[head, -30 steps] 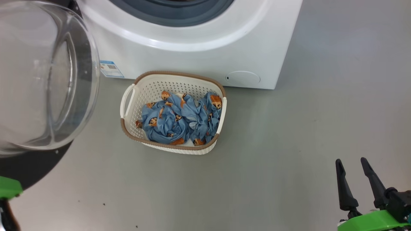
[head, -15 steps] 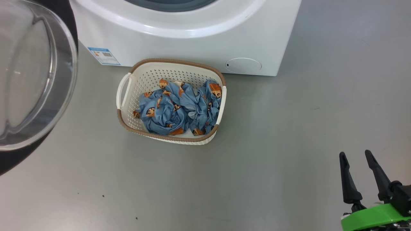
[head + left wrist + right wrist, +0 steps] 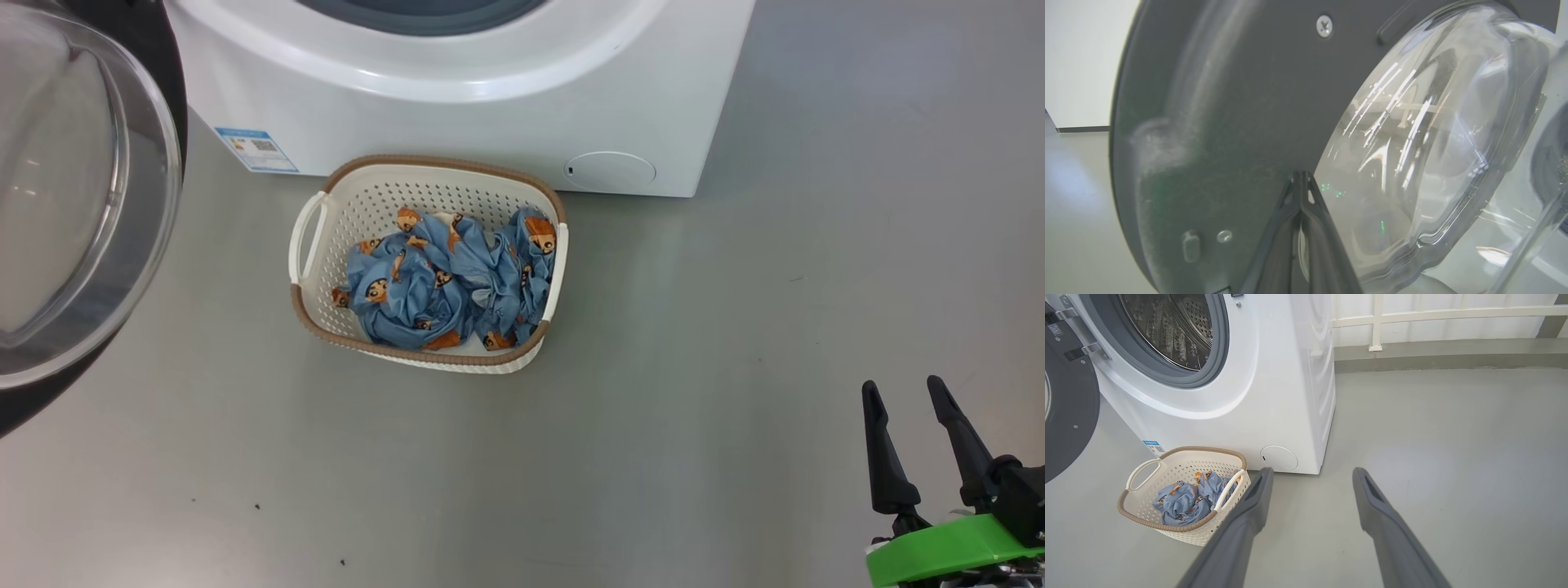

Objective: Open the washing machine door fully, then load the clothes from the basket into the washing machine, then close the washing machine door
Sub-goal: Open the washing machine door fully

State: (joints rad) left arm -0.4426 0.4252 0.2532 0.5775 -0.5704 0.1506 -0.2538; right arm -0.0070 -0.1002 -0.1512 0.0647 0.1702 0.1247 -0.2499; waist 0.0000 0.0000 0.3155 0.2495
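— What's nearest to you?

— I'm looking along my left gripper [image 3: 1301,174]. Its two dark fingers [image 3: 1319,228] are pressing together, clenched on nothing, with the tips right at the dark inner face of the big round, glass-bowled washing machine door [image 3: 1229,102]. I can't tell whether they're touching it. My right gripper [image 3: 900,382] is hanging spread wide and empty over the grey floor [image 3: 735,408], well apart from everything.

— And the laundry?

— The light blue clothes [image 3: 424,286] with orange cartoon faces are lying bunched in the small cream perforated basket [image 3: 441,162] with the brown rim. It's sitting on the floor just in front of the white front-loading washing machine [image 3: 457,122]. The door is standing swung open on my left. Farther in, the perforated steel drum [image 3: 1171,326] is showing inside the grey gasket [image 3: 1221,339].
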